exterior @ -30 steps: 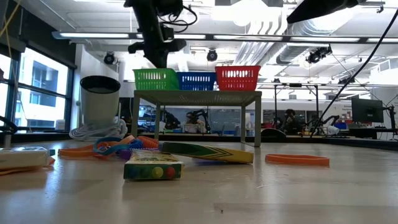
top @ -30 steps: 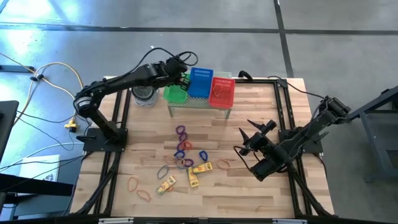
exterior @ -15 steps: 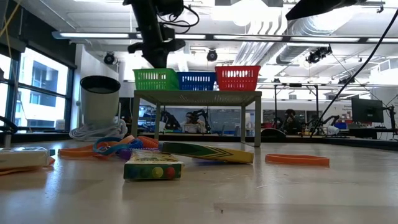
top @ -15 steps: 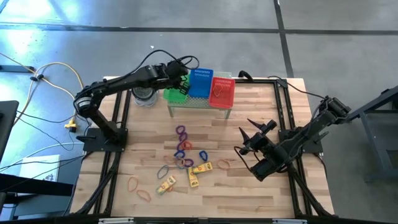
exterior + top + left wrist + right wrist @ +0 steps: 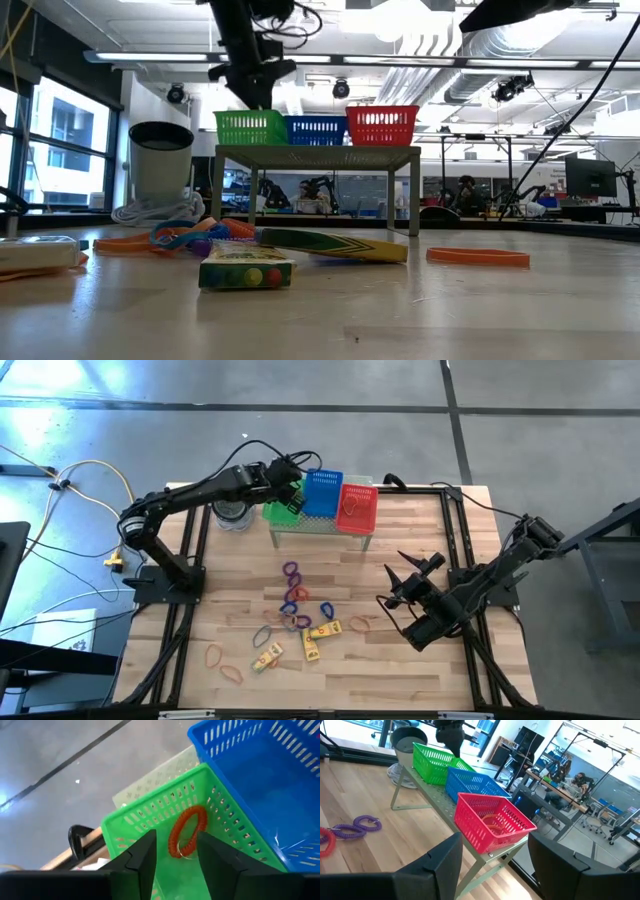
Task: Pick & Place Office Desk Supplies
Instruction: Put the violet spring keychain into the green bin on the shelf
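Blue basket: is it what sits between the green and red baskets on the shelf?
Yes. In the high view the blue basket sits between green basket and red basket.

Left gripper lets go over the green basket

The left gripper [image 5: 175, 865], closed a second ago above the green basket [image 5: 150, 817], has spread its fingers [image 5: 142, 857]; an orange-red coiled loop [image 5: 186, 831] now lies inside the basket, clear of both fingers, and the arm has shifted slightly.
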